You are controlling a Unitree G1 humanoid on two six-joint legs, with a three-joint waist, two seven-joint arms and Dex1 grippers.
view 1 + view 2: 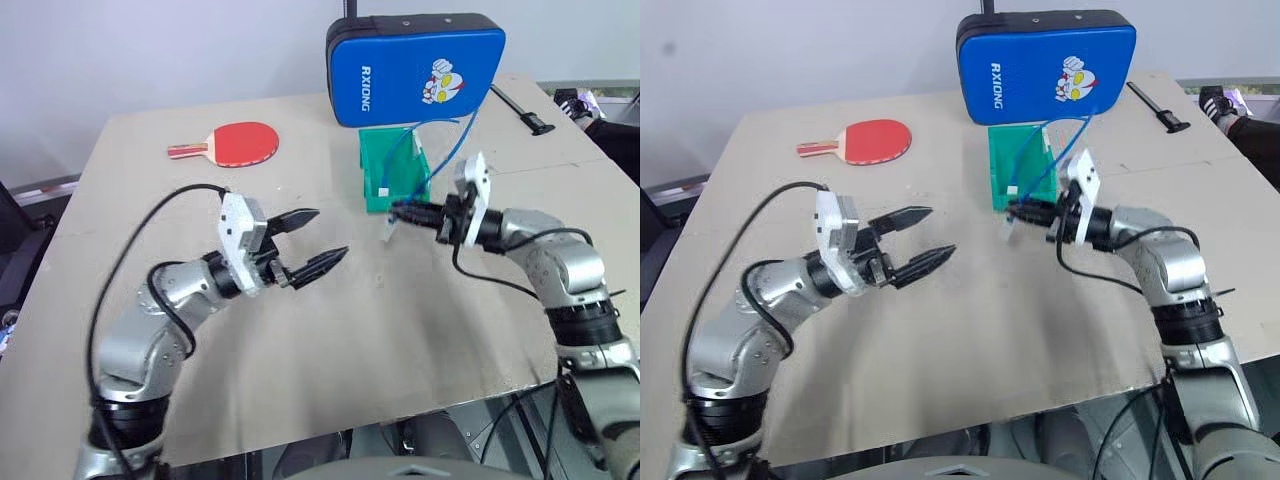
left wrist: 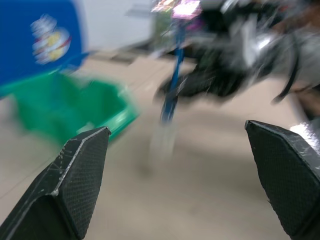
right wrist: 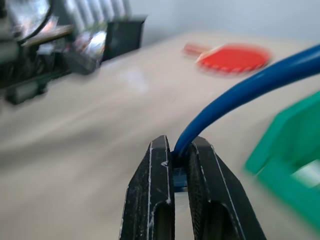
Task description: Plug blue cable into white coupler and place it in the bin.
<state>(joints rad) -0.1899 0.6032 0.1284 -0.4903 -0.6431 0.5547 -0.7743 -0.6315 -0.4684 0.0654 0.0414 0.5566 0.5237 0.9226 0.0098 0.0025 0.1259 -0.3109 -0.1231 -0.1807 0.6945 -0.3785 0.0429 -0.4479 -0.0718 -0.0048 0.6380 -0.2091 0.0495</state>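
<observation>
Table [image 1: 330, 330] | right gripper [image 1: 400, 213] pinches cable [image 1: 412, 165], coupler [image 1: 387, 229] seemingly attached, bin [image 1: 380, 175] at 12 o'clock | left gripper [image 1: 318, 243] wide, empty

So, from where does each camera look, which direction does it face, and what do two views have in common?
Left eye view: on the head, facing forward and down over the table; shows both arms, open left gripper, right gripper.
Right eye view: beside it, same scene and arms.
Left wrist view: on the left wrist, looking along its fingers toward the bin.
Right wrist view: on the right wrist; fingers shut on the blue cable.
Shared: both wrist views show cable and bin.
</observation>
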